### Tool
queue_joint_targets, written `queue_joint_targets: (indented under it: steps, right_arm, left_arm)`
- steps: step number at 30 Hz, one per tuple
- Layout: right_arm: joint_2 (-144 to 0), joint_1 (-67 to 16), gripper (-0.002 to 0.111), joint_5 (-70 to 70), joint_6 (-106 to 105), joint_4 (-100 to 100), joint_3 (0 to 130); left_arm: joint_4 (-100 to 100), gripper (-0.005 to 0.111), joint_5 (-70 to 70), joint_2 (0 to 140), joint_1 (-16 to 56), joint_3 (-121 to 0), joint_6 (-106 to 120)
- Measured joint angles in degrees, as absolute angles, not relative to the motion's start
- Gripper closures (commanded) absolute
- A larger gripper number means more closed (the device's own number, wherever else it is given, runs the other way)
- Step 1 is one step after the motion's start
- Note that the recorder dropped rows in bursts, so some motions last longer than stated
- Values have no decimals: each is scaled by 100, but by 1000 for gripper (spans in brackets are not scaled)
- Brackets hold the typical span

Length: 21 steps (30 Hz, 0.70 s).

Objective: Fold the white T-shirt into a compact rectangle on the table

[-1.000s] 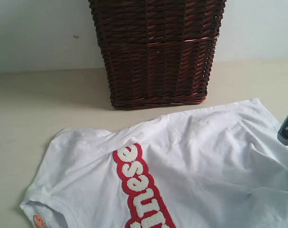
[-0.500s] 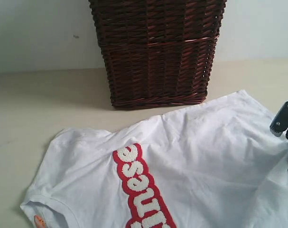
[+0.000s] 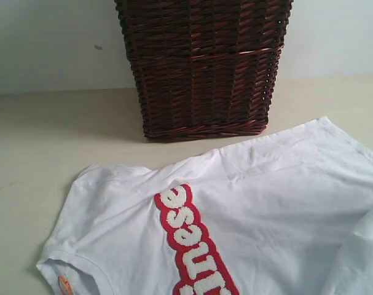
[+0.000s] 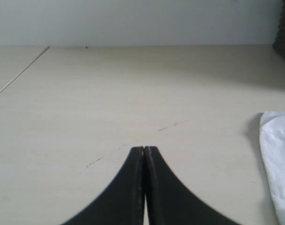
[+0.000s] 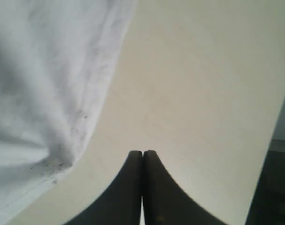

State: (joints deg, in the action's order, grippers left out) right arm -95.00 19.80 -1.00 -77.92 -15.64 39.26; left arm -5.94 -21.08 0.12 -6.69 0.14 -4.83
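The white T-shirt (image 3: 278, 209) lies spread on the table (image 3: 51, 135), with its red-outlined fuzzy letters (image 3: 192, 243) running toward the near edge and an orange tag (image 3: 64, 285) at the lower left. Neither gripper shows in the exterior view. The left gripper (image 4: 145, 149) is shut and empty over bare table, and a shirt edge (image 4: 277, 154) lies off to one side of it. The right gripper (image 5: 142, 153) is shut and empty too, hanging above the table beside the shirt's hem (image 5: 53, 93).
A tall dark brown wicker basket (image 3: 201, 64) stands at the back of the table, just behind the shirt. A pale wall rises behind it. In the right wrist view the table's edge (image 5: 269, 140) drops off to a dark area.
The right gripper, seen at the exterior view's right edge over the shirt, has left that view. The shirt's right side got smoothed flatter and the whole shirt shifted slightly right.
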Motion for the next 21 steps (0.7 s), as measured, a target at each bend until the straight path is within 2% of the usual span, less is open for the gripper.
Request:
queue_joint_targets:
  steps: [4,9,11,15,21]
  right_arm:
    - [-8787,1958,108,686,-7426,-1811,3926]
    - [-8547,1936,108,3054,-7697,-2025,3870]
    - [-8664,1926,108,3582,-7902,-2025,3734]
    - [-8913,1947,108,3404,-7992,-2030,3450]
    - [-8951,2424,108,2875,-7827,-2030,3372]
  left_arm:
    - [-594,107,-2108,12,-669,14,-483]
    - [-594,107,-2108,12,-669,14,-483]
    - [-594,107,-2108,12,-669,14,-483]
    - [-594,107,-2108,12,-669,14,-483]
    - [-594,107,-2108,12,-669,14,-483]
